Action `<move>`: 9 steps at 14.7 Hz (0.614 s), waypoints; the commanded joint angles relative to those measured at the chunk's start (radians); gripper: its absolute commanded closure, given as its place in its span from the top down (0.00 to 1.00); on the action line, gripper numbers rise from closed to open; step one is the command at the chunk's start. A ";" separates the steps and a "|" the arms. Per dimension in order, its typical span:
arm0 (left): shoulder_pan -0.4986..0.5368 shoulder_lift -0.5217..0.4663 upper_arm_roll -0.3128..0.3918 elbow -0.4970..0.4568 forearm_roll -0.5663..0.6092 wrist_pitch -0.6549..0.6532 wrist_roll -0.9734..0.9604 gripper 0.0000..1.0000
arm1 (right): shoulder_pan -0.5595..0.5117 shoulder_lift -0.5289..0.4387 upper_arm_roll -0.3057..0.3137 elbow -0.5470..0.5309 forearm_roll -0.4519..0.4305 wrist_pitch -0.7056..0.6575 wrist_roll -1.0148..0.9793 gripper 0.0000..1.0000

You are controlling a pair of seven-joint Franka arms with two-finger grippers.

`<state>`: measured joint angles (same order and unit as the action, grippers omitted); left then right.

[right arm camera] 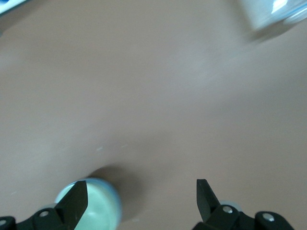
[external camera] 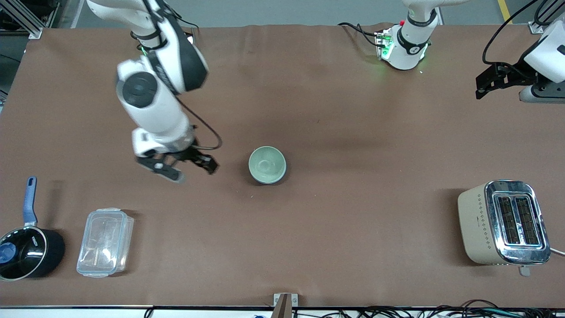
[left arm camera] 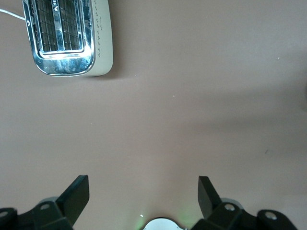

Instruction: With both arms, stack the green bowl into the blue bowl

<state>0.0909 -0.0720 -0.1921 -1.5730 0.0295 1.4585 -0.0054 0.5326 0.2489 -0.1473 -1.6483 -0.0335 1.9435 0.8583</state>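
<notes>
The pale green bowl (external camera: 267, 164) sits mid-table, nested in the light-blue bowl. In the right wrist view the green bowl (right arm camera: 93, 213) shows with the blue bowl's rim (right arm camera: 114, 206) around it. My right gripper (external camera: 185, 170) is open and empty, up over the table just beside the bowls, toward the right arm's end; it also shows in the right wrist view (right arm camera: 141, 196). My left gripper (external camera: 480, 87) is open and empty and waits near its base, over bare table; it also shows in the left wrist view (left arm camera: 144, 194).
A beige and chrome toaster (external camera: 503, 223) stands near the front edge at the left arm's end and shows in the left wrist view (left arm camera: 67, 38). A clear lidded plastic container (external camera: 105, 242) and a black saucepan (external camera: 26, 251) with a blue handle sit at the right arm's end.
</notes>
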 commanded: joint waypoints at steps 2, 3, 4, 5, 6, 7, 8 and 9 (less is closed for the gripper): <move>0.020 -0.006 0.006 -0.007 -0.014 0.020 -0.008 1.00 | -0.187 -0.080 0.057 0.085 -0.063 -0.211 -0.122 1.00; 0.020 -0.006 0.006 -0.006 -0.014 0.022 -0.018 1.00 | -0.268 -0.114 0.102 0.088 -0.062 -0.225 -0.178 1.00; 0.021 -0.008 0.006 -0.005 -0.016 0.022 -0.025 1.00 | -0.346 -0.147 0.145 0.090 -0.062 -0.247 -0.250 1.00; 0.021 -0.008 0.006 -0.005 -0.016 0.020 -0.028 1.00 | -0.412 -0.181 0.173 0.091 -0.062 -0.279 -0.315 1.00; 0.021 -0.008 0.006 -0.005 -0.013 0.020 -0.041 1.00 | -0.454 -0.209 0.178 0.091 -0.052 -0.303 -0.362 1.00; 0.021 -0.008 0.006 -0.005 -0.010 0.020 -0.051 1.00 | -0.482 -0.239 0.176 0.091 -0.048 -0.333 -0.416 1.00; 0.020 -0.005 0.006 -0.002 -0.008 0.020 -0.053 1.00 | -0.509 -0.267 0.169 0.102 -0.039 -0.369 -0.485 1.00; 0.018 0.001 0.005 -0.001 -0.008 0.020 -0.053 1.00 | -0.540 -0.276 0.163 0.120 -0.014 -0.406 -0.539 1.00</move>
<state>0.1105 -0.0712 -0.1886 -1.5737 0.0295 1.4692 -0.0462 0.0563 0.0224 -0.0082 -1.5301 -0.0753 1.5898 0.4079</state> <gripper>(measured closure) 0.000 0.000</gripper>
